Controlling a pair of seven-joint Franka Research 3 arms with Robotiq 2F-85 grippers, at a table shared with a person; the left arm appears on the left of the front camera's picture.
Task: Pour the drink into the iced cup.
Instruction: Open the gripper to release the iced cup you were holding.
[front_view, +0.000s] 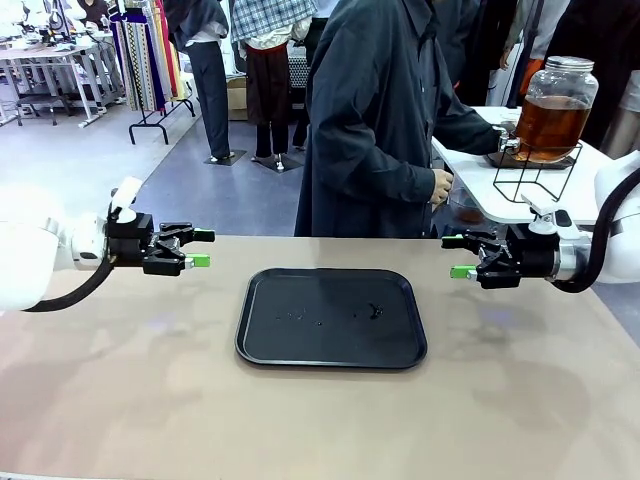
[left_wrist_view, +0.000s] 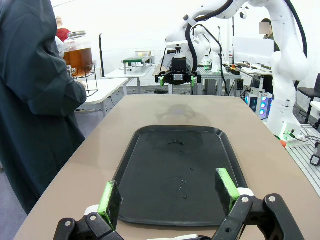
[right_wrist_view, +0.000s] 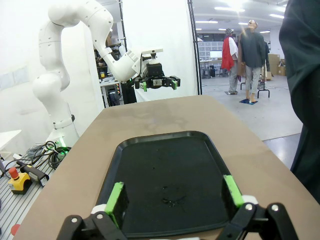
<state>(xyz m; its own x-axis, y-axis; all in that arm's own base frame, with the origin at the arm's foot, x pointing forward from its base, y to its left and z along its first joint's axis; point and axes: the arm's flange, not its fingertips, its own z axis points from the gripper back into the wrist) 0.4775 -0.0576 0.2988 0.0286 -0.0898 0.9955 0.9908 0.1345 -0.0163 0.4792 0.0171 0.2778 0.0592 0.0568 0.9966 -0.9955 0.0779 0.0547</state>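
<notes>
Jaws wide, nothing gripped: left gripper (front_view: 203, 249), right gripper (front_view: 457, 256) flank black tray (front_view: 331, 318) on bench; drink (front_view: 549, 126) (jar beside person) behind.

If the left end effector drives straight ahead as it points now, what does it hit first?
Probably nothing nearby: the open left end effector points across above the black tray, apparently clearing it. The first thing in line looks like the right end effector facing it, though height is hard to judge.
</notes>
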